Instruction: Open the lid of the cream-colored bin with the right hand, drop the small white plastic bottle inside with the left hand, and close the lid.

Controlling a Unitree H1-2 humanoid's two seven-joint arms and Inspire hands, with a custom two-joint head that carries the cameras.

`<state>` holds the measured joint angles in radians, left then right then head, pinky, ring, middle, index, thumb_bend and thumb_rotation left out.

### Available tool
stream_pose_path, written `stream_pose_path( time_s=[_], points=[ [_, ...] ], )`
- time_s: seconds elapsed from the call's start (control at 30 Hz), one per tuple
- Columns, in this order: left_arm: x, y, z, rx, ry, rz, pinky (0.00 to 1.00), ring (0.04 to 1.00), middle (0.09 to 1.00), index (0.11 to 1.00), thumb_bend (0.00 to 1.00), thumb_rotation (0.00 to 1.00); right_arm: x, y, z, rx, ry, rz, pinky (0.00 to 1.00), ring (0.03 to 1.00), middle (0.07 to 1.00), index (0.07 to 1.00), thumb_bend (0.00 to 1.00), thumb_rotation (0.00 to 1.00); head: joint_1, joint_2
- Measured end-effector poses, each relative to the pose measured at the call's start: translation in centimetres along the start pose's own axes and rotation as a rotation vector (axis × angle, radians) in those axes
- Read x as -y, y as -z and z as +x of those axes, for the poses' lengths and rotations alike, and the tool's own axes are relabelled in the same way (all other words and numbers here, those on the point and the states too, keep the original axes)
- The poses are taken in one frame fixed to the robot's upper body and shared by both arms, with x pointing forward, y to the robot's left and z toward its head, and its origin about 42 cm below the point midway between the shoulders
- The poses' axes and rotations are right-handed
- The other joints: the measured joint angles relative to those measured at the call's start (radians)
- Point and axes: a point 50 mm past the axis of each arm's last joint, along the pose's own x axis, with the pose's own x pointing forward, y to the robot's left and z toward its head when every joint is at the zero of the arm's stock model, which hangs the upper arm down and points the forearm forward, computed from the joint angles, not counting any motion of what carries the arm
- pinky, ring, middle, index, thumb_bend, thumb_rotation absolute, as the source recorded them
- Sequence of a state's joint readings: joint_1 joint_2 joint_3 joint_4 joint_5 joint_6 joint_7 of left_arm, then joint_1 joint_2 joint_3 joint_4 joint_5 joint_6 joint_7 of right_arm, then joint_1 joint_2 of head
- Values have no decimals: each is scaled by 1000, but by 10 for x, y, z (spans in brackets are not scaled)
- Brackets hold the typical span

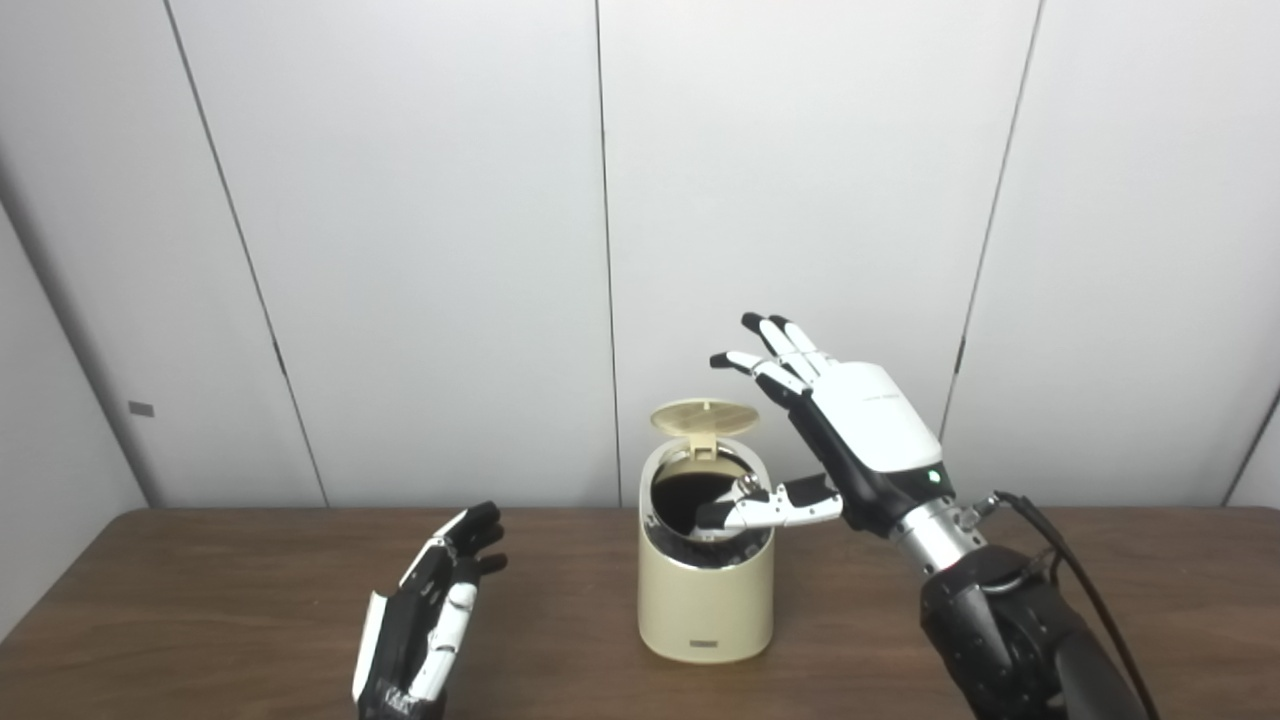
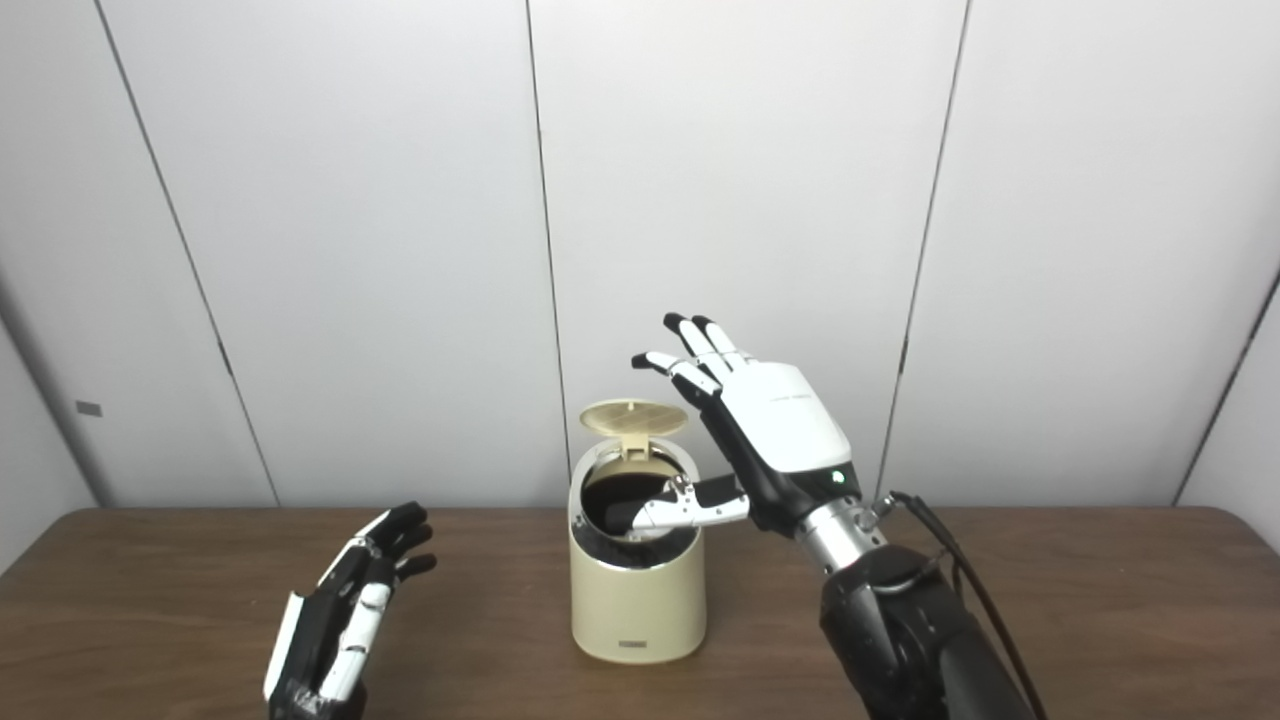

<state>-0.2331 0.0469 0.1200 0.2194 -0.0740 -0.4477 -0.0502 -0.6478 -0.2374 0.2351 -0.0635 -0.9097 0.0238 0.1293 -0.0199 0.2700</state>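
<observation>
The cream-colored bin (image 1: 706, 600) stands upright at the middle of the table. Its round lid (image 1: 704, 416) is flipped up at the back, and the dark inside shows. My right hand (image 1: 850, 430) is raised just right of the bin, open, fingers spread upward beside the lid; its thumb reaches across the bin's open mouth. My left hand (image 1: 430, 615) hovers low over the table to the left of the bin, open and holding nothing. No small white bottle shows in either view; the bin's inside is too dark to tell what lies there.
The brown wooden table (image 1: 200, 600) runs the full width of the view, with white wall panels (image 1: 400, 250) behind it. A black cable (image 1: 1070, 570) trails from my right wrist.
</observation>
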Motion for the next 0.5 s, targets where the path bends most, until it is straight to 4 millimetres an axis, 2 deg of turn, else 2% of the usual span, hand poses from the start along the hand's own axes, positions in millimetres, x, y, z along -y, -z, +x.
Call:
stream_pose_path(
  time_s=[0.23, 0.37, 0.5],
  points=[
    [1, 2, -1, -8, -8, -6, 766, 833, 845, 821, 407, 684, -13, 10, 16, -68, -83, -48, 883, 1000, 1000, 831, 955, 791, 0, -3],
    [2, 2, -1, -8, -6, -10, 773, 838, 849, 816, 422, 692, -18, 9, 17, -93, -128, -49, 916, 1000, 1000, 838, 962, 806, 2, 5],
    [3, 2, -2, -8, 11, -12, 780, 845, 854, 822, 441, 669, -20, 7, 17, -87, -139, -48, 915, 1000, 1000, 801, 969, 792, 2, 8]
  ],
)
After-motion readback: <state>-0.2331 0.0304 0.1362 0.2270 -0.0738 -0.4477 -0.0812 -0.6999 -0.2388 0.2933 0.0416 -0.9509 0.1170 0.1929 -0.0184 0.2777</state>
